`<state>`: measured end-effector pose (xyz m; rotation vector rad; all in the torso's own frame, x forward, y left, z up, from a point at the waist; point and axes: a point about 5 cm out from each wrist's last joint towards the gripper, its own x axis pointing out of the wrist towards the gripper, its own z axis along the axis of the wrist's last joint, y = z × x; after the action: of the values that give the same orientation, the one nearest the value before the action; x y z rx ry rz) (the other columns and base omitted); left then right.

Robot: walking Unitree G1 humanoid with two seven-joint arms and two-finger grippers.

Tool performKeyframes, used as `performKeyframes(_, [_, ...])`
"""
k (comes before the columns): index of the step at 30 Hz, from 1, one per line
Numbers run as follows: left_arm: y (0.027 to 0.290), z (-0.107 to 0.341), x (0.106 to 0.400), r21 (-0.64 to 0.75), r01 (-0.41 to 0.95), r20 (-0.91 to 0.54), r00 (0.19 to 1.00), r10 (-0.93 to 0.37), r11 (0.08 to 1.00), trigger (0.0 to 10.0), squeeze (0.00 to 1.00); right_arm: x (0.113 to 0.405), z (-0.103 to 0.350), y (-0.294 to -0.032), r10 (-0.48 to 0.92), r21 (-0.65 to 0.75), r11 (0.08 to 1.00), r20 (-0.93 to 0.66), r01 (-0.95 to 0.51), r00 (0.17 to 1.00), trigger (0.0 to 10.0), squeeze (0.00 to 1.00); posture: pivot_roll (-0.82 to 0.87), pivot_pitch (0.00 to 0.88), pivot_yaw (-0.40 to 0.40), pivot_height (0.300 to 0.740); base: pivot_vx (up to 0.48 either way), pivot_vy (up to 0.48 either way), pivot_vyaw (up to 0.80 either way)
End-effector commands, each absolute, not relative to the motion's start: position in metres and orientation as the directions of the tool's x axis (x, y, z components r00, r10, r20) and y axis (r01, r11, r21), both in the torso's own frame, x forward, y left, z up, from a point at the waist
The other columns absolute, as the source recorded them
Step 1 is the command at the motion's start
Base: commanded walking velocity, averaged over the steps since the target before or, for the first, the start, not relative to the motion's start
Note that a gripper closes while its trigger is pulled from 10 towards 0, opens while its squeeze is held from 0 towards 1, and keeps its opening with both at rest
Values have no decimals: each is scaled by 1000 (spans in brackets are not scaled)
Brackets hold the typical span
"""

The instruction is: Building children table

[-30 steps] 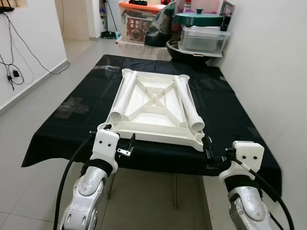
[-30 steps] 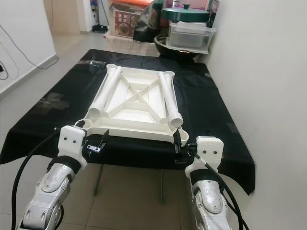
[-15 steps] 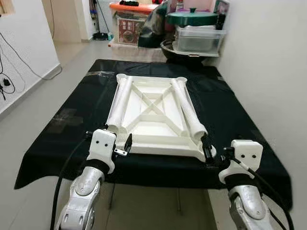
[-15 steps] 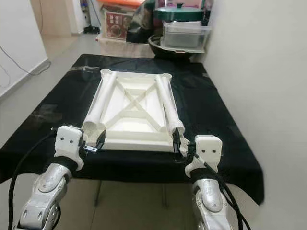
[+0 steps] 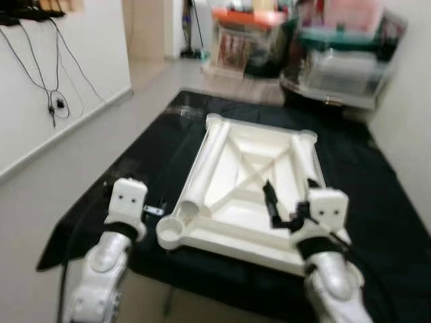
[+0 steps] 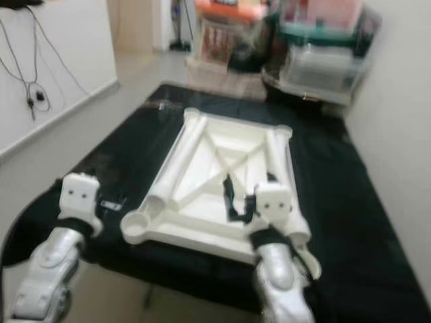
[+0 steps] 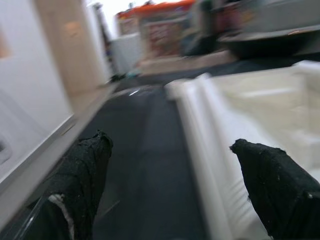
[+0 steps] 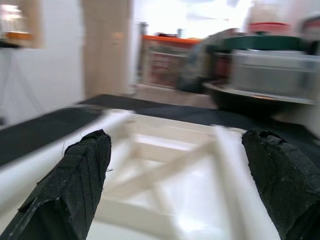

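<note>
We are looking at the white upturned tabletop lying mid-frame on the black-draped bench, two legs resting along it. Our right gripper is hovering over its near right part, our left gripper beside the near left corner; both jaws spread.

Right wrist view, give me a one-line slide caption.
Open right gripper hovering over the upturned white plastic tabletop on the black-covered table.
</note>
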<state>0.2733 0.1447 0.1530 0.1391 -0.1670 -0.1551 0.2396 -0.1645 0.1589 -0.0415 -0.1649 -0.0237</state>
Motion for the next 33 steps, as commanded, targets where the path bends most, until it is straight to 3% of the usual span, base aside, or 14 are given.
performKeyframes(1, [137, 155, 273, 141, 172, 167, 967, -195, 975, 10000, 0, 240, 157, -169, -41, -44, 998, 152, 48, 988, 10000, 0, 105, 0, -92, 740, 0, 0, 0])
performKeyframes(12, [138, 154, 274, 140, 151, 170, 970, -174, 979, 10000, 0, 239, 145, -193, -153, -19, 988, 58, 154, 987, 10000, 0, 108, 0, -102, 740, 0, 0, 0])
performKeyframes(18, [139, 153, 274, 138, 133, 176, 972, -157, 981, 10000, 0, 225, 132, -228, -245, 44, 968, -55, 248, 968, 10000, 0, 108, 0, -107, 740, 0, 0, 0])
performKeyframes(33, [136, 153, 275, 130, 135, 180, 971, -157, 982, 10000, 0, 217, 129, -237, -88, 120, 986, -185, 112, 979, 10000, 0, 100, 0, -114, 740, 0, 0, 0])
